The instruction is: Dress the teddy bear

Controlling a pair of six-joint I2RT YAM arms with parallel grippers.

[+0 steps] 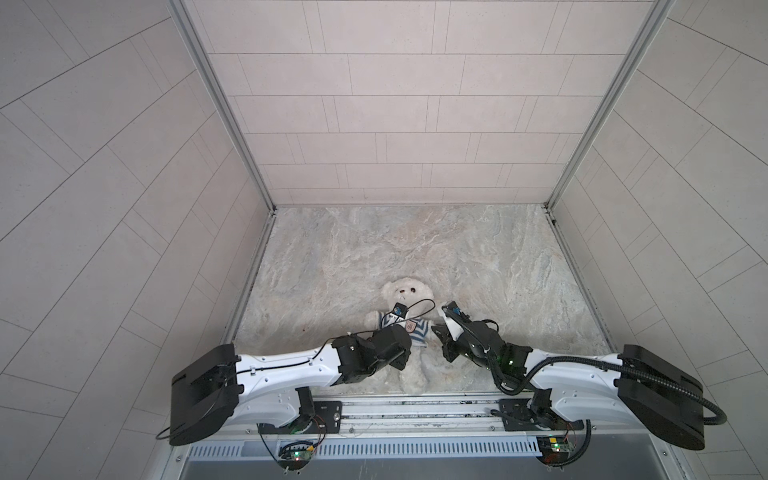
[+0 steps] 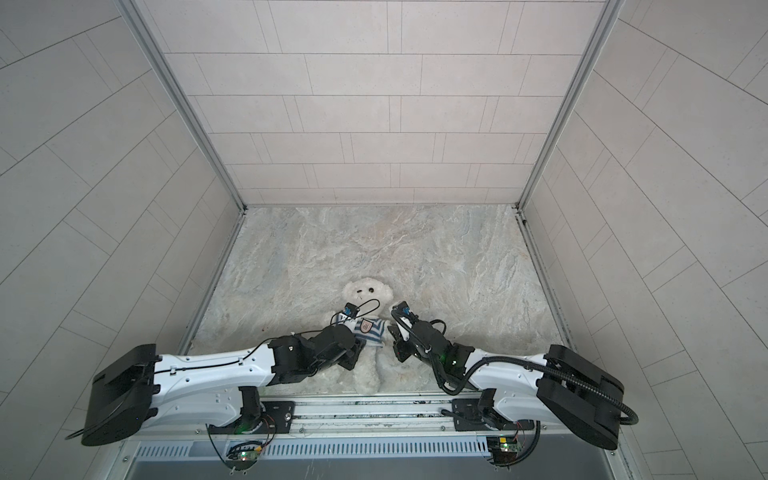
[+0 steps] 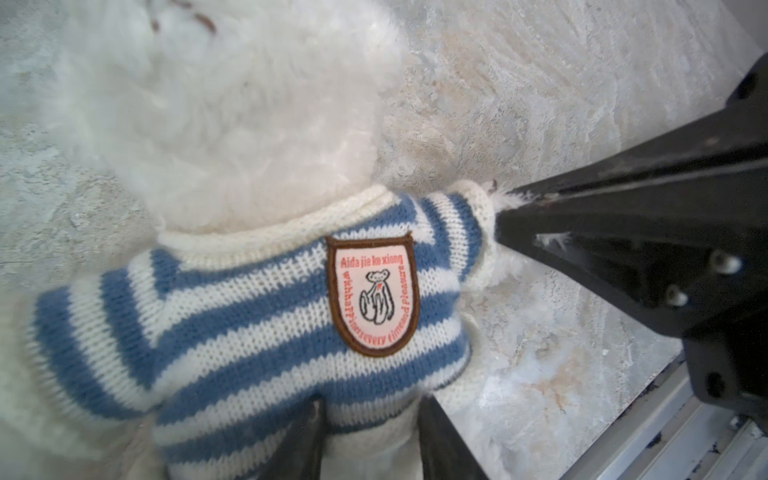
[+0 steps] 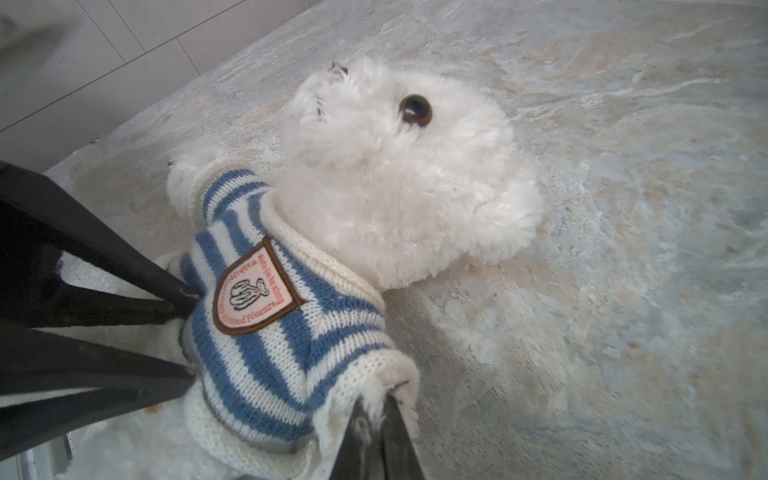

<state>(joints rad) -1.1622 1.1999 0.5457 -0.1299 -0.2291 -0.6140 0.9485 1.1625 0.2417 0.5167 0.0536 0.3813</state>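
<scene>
Closest to my wrist cameras are my own black jaws. My left jaws stand half apart at the striped shirt's hem over the belly. My right jaws are pinched tight on paw fur poking from the sleeve cuff [image 4: 365, 370]. The teddy bear [image 1: 405, 293] lies on its back on the counter [image 1: 457, 249], near the edge by my bases, between my arms. Its collar sits under the chin, both paws show through the sleeves, and the badge [image 3: 374, 295] faces up. I judge the dressing nearly done: settle the hem, then let go.
</scene>
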